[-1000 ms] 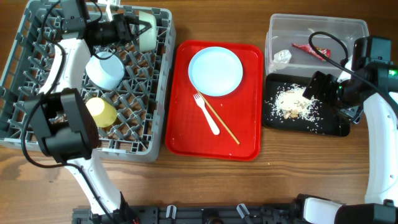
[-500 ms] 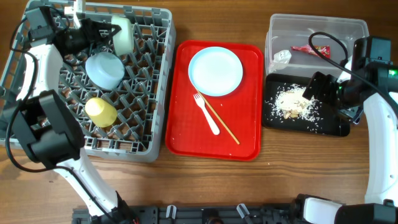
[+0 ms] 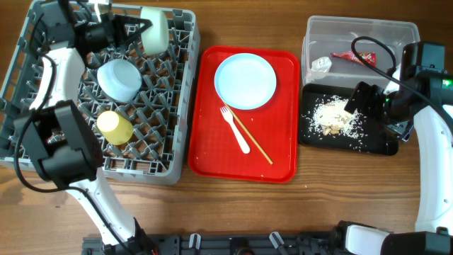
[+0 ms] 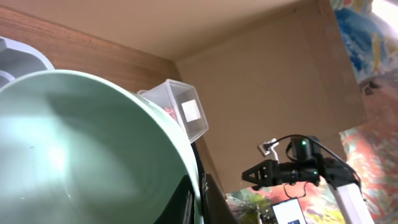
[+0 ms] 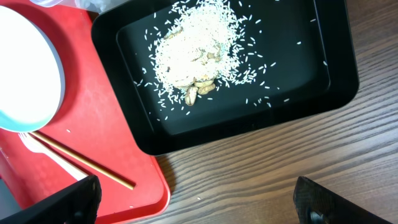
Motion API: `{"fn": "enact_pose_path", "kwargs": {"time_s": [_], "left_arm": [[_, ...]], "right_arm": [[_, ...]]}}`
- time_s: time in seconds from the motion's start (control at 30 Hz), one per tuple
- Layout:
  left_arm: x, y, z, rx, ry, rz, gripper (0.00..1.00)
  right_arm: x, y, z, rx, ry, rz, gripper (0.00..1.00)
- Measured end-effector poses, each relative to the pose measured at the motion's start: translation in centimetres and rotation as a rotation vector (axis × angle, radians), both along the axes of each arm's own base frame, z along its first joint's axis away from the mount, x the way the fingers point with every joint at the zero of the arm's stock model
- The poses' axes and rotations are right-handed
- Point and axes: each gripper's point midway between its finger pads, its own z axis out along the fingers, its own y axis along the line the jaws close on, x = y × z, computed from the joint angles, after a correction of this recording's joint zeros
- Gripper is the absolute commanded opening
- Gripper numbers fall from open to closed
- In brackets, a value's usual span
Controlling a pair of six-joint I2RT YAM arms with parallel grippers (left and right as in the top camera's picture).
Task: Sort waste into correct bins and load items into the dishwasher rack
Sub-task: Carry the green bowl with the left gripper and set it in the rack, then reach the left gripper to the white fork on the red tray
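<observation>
My left gripper [image 3: 140, 30] is shut on the rim of a pale green bowl [image 3: 156, 32] and holds it on edge over the back of the grey dishwasher rack [image 3: 183, 106]. In the left wrist view that bowl [image 4: 74, 149] fills the lower left of the frame, with its rim between my fingers [image 4: 208, 202]. A second bowl [image 3: 119, 78] and a yellow cup [image 3: 115, 127] sit in the rack. The blue plate [image 3: 245, 80], white fork [image 3: 236, 129] and a chopstick [image 3: 250, 139] lie on the red tray [image 3: 212, 145]. My right gripper [image 3: 367, 99] is open and empty above the black tray [image 5: 311, 93], which holds food scraps [image 5: 196, 46].
The clear tub [image 3: 368, 32] at the back right holds the red wrapper [image 3: 352, 57] and the white paper scrap [image 3: 322, 64]. The black tray [image 3: 379, 142] lies just in front of it. Bare wood runs along the table's front edge.
My left gripper carried the bowl left across the back of the rack, then a little back to the right. The right arm has not moved.
</observation>
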Motion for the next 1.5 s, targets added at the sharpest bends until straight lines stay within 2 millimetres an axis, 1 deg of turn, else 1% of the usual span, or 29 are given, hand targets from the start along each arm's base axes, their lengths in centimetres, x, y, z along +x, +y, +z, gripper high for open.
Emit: {"fn": "enact_pose_path", "kwargs": {"time_s": [0.1, 0.17, 0.27, 0.4, 0.43, 0.47, 0.5, 0.53, 0.57, 0.6, 0.67, 0.73, 0.77, 0.87, 0.93, 1.0, 1.03, 1.07, 1.13, 1.17, 1.2, 1.27, 1.33, 1.37, 1.4, 1.43, 1.47, 1.5], "left_arm": [[0.4, -1.6, -0.5, 0.029, 0.009, 0.001, 0.04], [0.6, -2.0, -0.8, 0.046, 0.014, 0.009, 0.04], [1.2, -1.8, -1.5, 0.074, 0.026, 0.043, 0.04], [1.6, -1.1, -3.9, 0.078, 0.102, 0.068, 0.04], [1.6, -1.0, -3.9, 0.074, 0.102, 0.068, 0.05], [1.6, -0.8, -3.9, 0.075, 0.101, 0.073, 0.12], [1.7, -0.3, -4.0, 0.078, 0.107, 0.086, 0.22], [1.9, 0.3, -4.2, 0.087, 0.116, 0.109, 0.28], [2.1, 1.0, -4.4, 0.093, 0.126, 0.129, 0.32], [2.3, 2.0, -5.0, 0.104, 0.149, 0.162, 0.45], [2.5, 3.9, -5.8, 0.115, 0.176, 0.211, 0.57], [2.7, 6.7, -6.6, 0.122, 0.202, 0.275, 0.59], [2.7, 7.2, -6.6, 0.124, 0.202, 0.285, 0.59], [2.5, 9.7, -6.6, 0.119, 0.202, 0.331, 0.61], [2.6, 10.8, -6.2, 0.122, 0.183, 0.354, 0.63], [2.5, 11.3, -5.0, 0.131, 0.147, 0.366, 0.66], [2.4, 11.3, -3.9, 0.139, 0.123, 0.372, 0.65], [2.2, 11.3, -2.3, 0.15, 0.094, 0.379, 0.65], [1.4, 10.9, 0.1, 0.172, 0.071, 0.393, 0.65], [0.4, 10.3, 2.3, 0.211, 0.066, 0.415, 0.66], [-0.2, 9.7, 3.4, 0.253, 0.062, 0.433, 0.68], [-1.7, 7.9, 3.8, 0.356, 0.125, 0.461, 0.7], [-3.5, 4.8, 2.7, 0.489, 0.209, 0.456, 0.67], [-4.5, 3.0, 2.1, 0.543, 0.25, 0.432, 0.67], [-6.0, 1.3, 0.8, 0.622, 0.313, 0.407, 0.74], [-7.5, -0.4, -0.4, 0.696, 0.372, 0.377, 1.0], [-9.1, -2.2, -1.6, 0.781, 0.429, 0.342, 1.0], [-10.3, -3.6, -2.3, 0.834, 0.457, 0.311, 1.0]], "right_arm": [[0.0, 0.0, 0.0, 0.0, 0.0, 0.0, 1.0], [0.0, 0.0, 0.0, 0.0, 0.001, 0.0, 1.0], [0.0, 0.0, 0.0, 0.0, 0.001, 0.0, 1.0], [-0.1, 0.0, 0.0, 0.001, 0.004, 0.0, 1.0], [-0.1, 0.0, 0.0, 0.001, 0.004, 0.0, 1.0], [-0.1, 0.0, 0.0, 0.001, 0.004, 0.0, 1.0], [-0.1, 0.0, 0.0, 0.001, 0.005, 0.0, 1.0], [-0.2, 0.1, 0.0, 0.003, 0.007, 0.0, 1.0], [-0.2, 0.1, 0.0, 0.005, 0.008, 0.001, 1.0], [-0.2, 0.1, 0.0, 0.005, 0.007, 0.001, 1.0], [-0.2, 0.1, 0.0, 0.005, 0.007, 0.001, 1.0], [-0.2, 0.1, 0.0, 0.005, 0.008, 0.001, 1.0], [-0.2, 0.1, 0.0, 0.005, 0.007, 0.001, 1.0], [-0.2, 0.1, 0.0, 0.005, 0.008, 0.001, 1.0], [-0.2, 0.1, 0.0, 0.005, 0.008, 0.001, 1.0], [-0.2, 0.1, 0.0, 0.005, 0.008, 0.001, 1.0], [-0.2, 0.1, 0.0, 0.006, 0.007, 0.001, 1.0], [-0.2, 0.1, 0.0, 0.005, 0.008, 0.001, 1.0], [-0.2, 0.1, 0.0, 0.005, 0.008, 0.001, 1.0], [-0.2, 0.1, 0.0, 0.006, 0.008, 0.001, 1.0], [-0.2, 0.1, 0.0, 0.006, 0.01, 0.001, 1.0], [-0.3, 0.1, 0.0, 0.006, 0.01, 0.001, 1.0], [-0.3, 0.1, -0.1, 0.007, 0.012, 0.001, 1.0], [-0.3, 0.1, -0.1, 0.007, 0.013, 0.001, 1.0], [-0.3, 0.1, -0.1, 0.007, 0.013, 0.001, 1.0], [-0.4, 0.1, -0.1, 0.007, 0.013, 0.001, 1.0], [-0.3, 0.1, 0.0, 0.007, 0.013, 0.001, 1.0], [-0.4, 0.1, -0.1, 0.007, 0.014, 0.001, 1.0]]}}
